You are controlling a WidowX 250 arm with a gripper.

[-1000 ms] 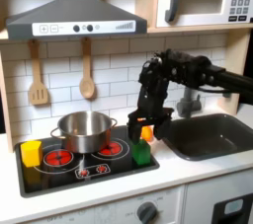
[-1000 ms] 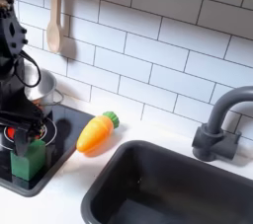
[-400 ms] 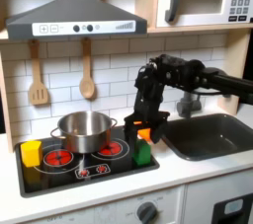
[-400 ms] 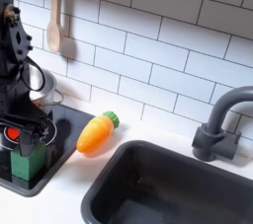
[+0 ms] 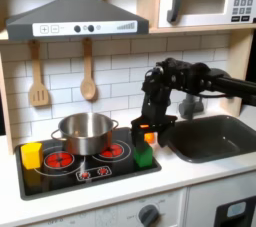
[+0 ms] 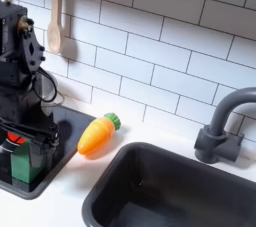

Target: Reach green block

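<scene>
Since a moment ago the black gripper has descended, jaws parted and empty, one finger over the small bright green plastic block on the black stovetop's near right corner, so reach is nearly complete.

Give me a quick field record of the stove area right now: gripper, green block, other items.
gripper: one finger over the green block, not yet straddling it; grip state unclear
green block: on the stove's front right corner in the first exterior view
pot: steel, at the back of the stove, between the two burners
yellow block: stove's left edge in the first exterior view
carrot: toy, lying on the counter between stove and sink
</scene>
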